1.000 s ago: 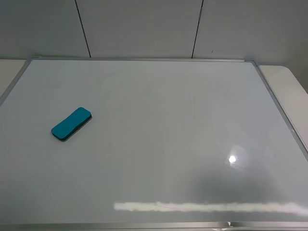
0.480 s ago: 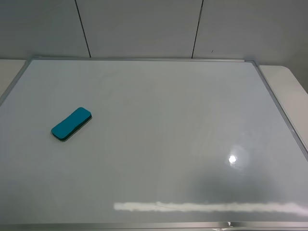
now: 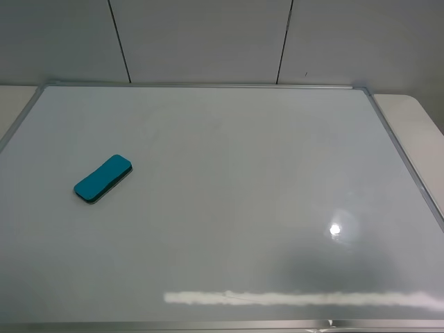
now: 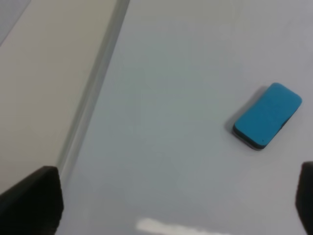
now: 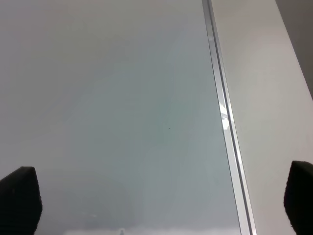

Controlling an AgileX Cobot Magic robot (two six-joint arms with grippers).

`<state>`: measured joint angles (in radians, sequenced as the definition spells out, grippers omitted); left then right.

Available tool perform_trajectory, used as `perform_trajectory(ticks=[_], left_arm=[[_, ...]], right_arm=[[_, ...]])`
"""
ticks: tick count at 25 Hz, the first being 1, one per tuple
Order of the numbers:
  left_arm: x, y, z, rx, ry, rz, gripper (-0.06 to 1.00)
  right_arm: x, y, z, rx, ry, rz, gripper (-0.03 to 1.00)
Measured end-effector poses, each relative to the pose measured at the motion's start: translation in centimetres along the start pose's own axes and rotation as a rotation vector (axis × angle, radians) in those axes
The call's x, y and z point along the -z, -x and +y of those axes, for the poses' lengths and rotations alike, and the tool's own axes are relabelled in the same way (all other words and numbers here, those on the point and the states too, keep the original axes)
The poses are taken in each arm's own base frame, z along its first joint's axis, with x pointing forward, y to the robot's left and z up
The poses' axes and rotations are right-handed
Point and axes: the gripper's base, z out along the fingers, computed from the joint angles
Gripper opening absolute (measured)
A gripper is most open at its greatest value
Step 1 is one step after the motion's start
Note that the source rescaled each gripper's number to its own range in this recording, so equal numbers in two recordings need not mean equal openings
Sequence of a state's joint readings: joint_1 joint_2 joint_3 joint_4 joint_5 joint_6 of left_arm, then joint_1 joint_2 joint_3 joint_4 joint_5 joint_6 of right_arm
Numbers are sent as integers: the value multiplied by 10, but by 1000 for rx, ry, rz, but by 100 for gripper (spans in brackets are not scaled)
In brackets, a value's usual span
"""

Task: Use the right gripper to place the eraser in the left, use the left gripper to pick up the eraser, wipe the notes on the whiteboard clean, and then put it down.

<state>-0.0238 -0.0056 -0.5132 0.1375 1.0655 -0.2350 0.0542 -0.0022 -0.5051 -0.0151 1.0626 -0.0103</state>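
The teal-blue eraser (image 3: 103, 178) lies flat on the left part of the whiteboard (image 3: 243, 173), with nothing touching it. The left wrist view also shows the eraser (image 4: 267, 115) on the whiteboard (image 4: 161, 107), well ahead of my left gripper (image 4: 168, 205). That gripper is open and empty, its two black fingertips (image 4: 32, 200) at the picture's corners. My right gripper (image 5: 159, 200) is open and empty too, hovering over the whiteboard (image 5: 122, 98) near its right frame. Neither arm appears in the exterior high view. The notes are out of view; the board's surface shows no marker lines.
A thin silver frame (image 3: 406, 163) borders the board. Beige tabletop lies outside it on the left (image 4: 44, 73) and right (image 5: 274, 98). A grey panelled wall (image 3: 208, 41) stands behind. A glare strip (image 3: 298, 298) crosses the board's front.
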Motion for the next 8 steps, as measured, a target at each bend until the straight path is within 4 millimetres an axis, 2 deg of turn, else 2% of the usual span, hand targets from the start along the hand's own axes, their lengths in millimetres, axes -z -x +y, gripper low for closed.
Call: perform_trajectory(ticks=[8], left_arm=[[0,0,0,0,0,0,92]], right_arm=[[0,0,0,0,0,0,100]])
